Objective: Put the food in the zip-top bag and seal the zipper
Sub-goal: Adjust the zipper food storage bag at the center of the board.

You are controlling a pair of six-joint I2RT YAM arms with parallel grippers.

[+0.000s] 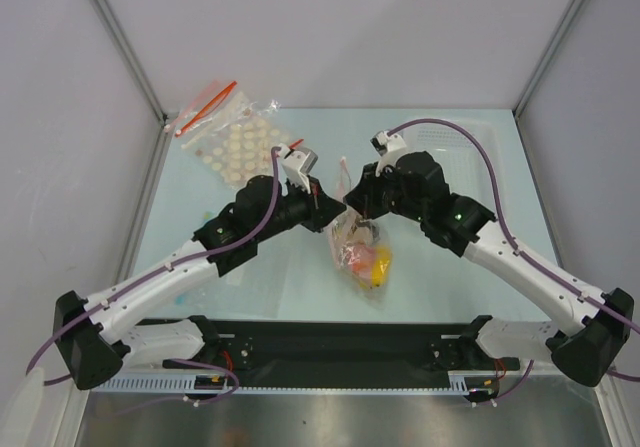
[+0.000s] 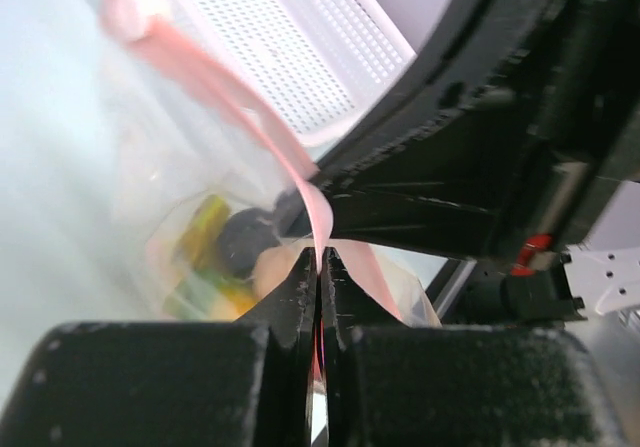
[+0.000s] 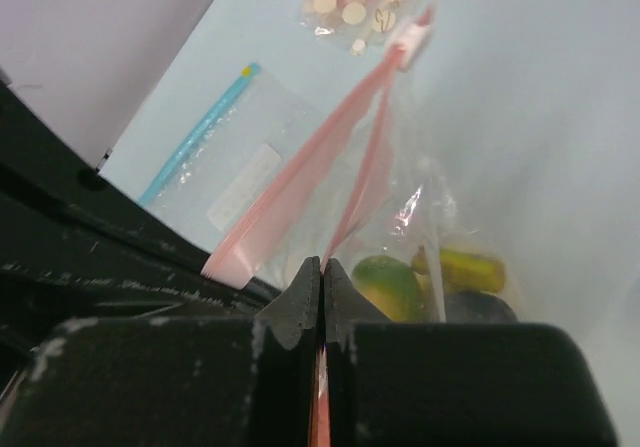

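You will find the clear bag of cream discs at the back left of the table, well apart from both arms. A flat clear bag with a blue strip lies nearer, on the left arm's side.

Your left gripper has its fingers pressed together on the zipper, and the pink strip rises from between the pads.

The zip-top bag is at the table's centre, below and between the two grippers. You cannot tell whether its lower end rests on the surface. Inside it are the banana bunch, mango and dark purple piece.

Your right gripper likewise pinches the zipper. In its wrist view two pink bands run apart above the fingertips.

The white perforated basket stands at the back right.
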